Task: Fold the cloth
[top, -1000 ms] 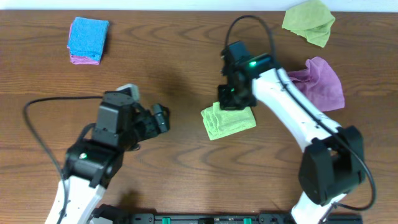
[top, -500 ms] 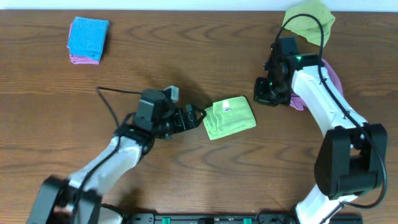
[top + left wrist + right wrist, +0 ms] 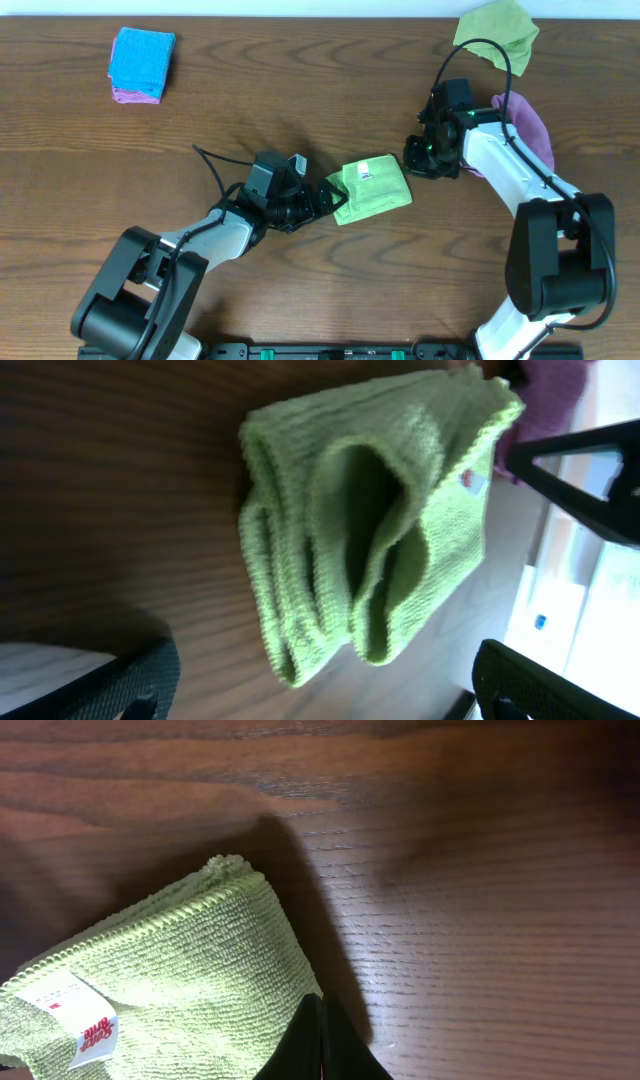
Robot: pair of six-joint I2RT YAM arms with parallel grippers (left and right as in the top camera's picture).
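The green cloth (image 3: 372,187) lies folded in a thick bundle on the wood table, a white label on top. In the left wrist view the green cloth (image 3: 370,520) shows its layered folds end-on. My left gripper (image 3: 329,198) is open at the cloth's left edge, and its two dark fingers (image 3: 335,685) stand wide apart just short of the folds. My right gripper (image 3: 417,160) is shut and empty beside the cloth's right corner. In the right wrist view its closed tips (image 3: 320,1040) sit at the edge of the green cloth (image 3: 170,980).
A blue cloth on a pink one (image 3: 142,63) is stacked at the back left. A crumpled purple cloth (image 3: 528,132) lies right of my right arm, and a lime cloth (image 3: 497,34) is at the back right.
My left gripper has reached right up to the cloth's left edge. My right gripper has come off the cloth and rests shut beside its right corner.
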